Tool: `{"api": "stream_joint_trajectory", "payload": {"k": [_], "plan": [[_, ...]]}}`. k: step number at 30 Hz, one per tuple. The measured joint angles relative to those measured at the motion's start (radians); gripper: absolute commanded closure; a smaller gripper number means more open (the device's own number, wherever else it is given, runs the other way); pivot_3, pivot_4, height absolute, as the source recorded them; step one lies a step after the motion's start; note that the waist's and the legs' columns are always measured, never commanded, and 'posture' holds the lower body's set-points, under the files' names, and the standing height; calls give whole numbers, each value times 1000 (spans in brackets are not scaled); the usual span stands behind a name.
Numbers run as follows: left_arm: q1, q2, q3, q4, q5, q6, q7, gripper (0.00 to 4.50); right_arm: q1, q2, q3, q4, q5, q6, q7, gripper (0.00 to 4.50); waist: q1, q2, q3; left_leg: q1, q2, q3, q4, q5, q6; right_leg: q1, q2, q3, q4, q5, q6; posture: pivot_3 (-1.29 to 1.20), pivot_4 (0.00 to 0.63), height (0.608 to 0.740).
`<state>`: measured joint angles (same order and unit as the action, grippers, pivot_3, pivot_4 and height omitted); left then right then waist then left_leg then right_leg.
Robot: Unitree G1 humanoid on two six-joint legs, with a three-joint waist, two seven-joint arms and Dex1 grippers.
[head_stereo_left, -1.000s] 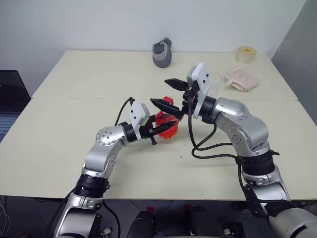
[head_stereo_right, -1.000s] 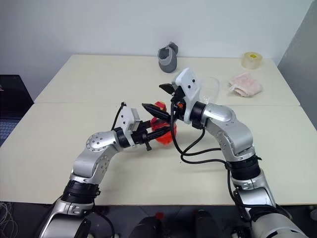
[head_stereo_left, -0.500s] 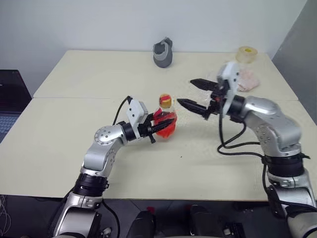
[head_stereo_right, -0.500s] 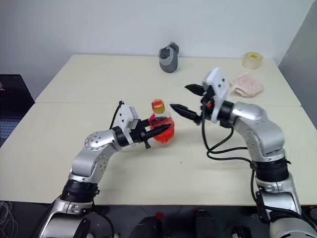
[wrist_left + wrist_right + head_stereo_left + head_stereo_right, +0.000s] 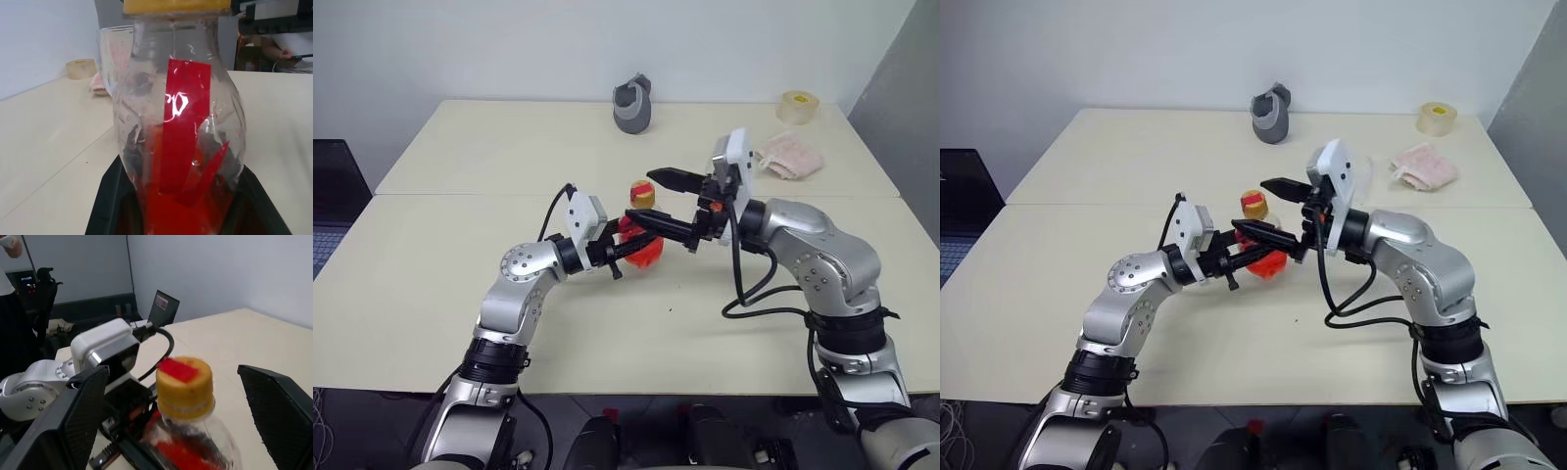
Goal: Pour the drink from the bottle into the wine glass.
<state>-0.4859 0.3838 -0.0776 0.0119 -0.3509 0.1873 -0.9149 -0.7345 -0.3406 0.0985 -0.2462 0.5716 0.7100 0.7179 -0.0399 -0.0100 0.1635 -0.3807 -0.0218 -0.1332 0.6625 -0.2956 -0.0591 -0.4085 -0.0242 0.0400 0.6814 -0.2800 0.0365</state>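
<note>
My left gripper (image 5: 625, 251) is shut on the lower body of the bottle (image 5: 642, 235), holding it upright just over the table's middle. The bottle is clear plastic with a yellow cap (image 5: 185, 387) carrying a red strip. The red drink (image 5: 161, 215) fills its bottom part. My right gripper (image 5: 658, 202) points in from the right and is open, one finger on each side of the cap, touching nothing that I can see. The wine glass (image 5: 108, 58) stands behind the bottle, near my right wrist.
A grey object (image 5: 633, 103) stands at the table's far edge. A tape roll (image 5: 799, 106) and a pink cloth (image 5: 790, 155) lie at the back right. A laptop (image 5: 333, 186) sits off the left side. A person (image 5: 10, 254) stands in the background.
My right gripper swung away to the right half a second ago and has come back, its open fingers again either side of the cap. The left gripper and bottle stayed put.
</note>
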Motion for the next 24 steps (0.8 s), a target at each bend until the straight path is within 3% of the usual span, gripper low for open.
{"api": "stream_joint_trajectory", "payload": {"k": [14,24], "plan": [[2,4,0,0,1,0,-7,3218,-47,53,25,127,-119,-105,-22,16,-1,0,0,0,0,0,0,1,-1,0,0,0,0,0,0,0,150,740],[29,5,0,-1,1,1,7,3218,6,-38,5,49,-84,-61,1,16,1,0,0,0,0,0,0,0,0,0,0,0,0,0,0,0,150,740]]}}
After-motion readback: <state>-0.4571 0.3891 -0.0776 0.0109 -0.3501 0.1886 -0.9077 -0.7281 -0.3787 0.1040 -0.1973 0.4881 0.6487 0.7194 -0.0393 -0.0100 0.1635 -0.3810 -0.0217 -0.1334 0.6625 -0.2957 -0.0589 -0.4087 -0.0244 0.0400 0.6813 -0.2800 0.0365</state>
